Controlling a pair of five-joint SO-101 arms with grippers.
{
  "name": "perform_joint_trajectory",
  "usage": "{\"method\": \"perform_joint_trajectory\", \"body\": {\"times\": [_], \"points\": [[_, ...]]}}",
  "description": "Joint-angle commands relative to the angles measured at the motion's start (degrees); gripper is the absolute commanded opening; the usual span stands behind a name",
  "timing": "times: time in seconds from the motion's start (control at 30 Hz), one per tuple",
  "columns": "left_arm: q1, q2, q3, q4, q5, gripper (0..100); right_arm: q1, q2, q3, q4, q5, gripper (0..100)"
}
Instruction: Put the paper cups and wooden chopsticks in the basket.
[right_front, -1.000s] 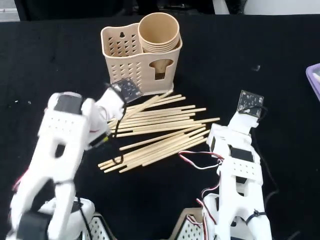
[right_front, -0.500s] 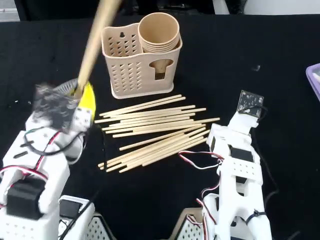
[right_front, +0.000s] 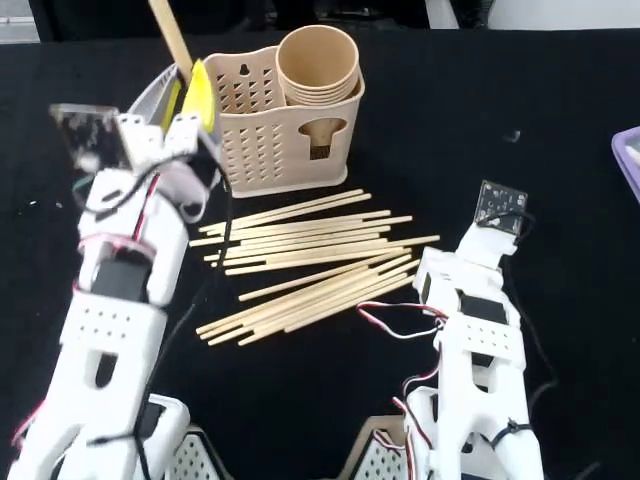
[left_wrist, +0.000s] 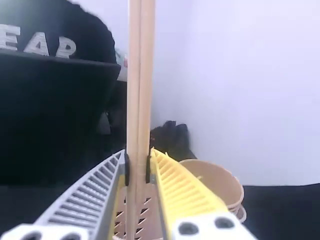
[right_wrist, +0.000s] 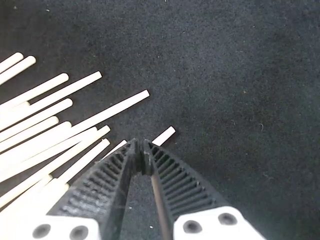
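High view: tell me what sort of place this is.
Probably a robot practice bench: a black-covered table, the left arm and right arm mounted at its near edge, and a basket, paper cups and loose chopsticks.

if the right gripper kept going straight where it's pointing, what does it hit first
Probably the black table, just beside the nearest chopstick. The right gripper is shut and angled down at it; depth is unclear, so it might clip that chopstick.

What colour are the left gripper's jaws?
The left gripper, clamping chopsticks, has one yellow jaw and one grey; clearest in the left wrist view.
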Motion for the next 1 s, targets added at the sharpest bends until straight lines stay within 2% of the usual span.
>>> {"method": "perform_joint_trajectory", "body": {"times": [0.0,0.2,0.53,0.97], "points": [[0.13,9.49,-9.98,-2.02,5.45,3,-0.88,-1.80,-0.92,-0.88,0.79,1.5],[0.22,18.73,-14.20,2.73,9.32,3,-0.88,-1.80,-1.01,-0.88,0.79,1.5],[0.31,25.58,-14.11,2.37,8.97,3,-0.88,-1.71,-1.01,-0.88,0.79,1.5],[0.22,26.55,-17.01,2.73,9.14,3,-0.97,-1.71,-1.01,-0.88,0.79,1.5]]}}
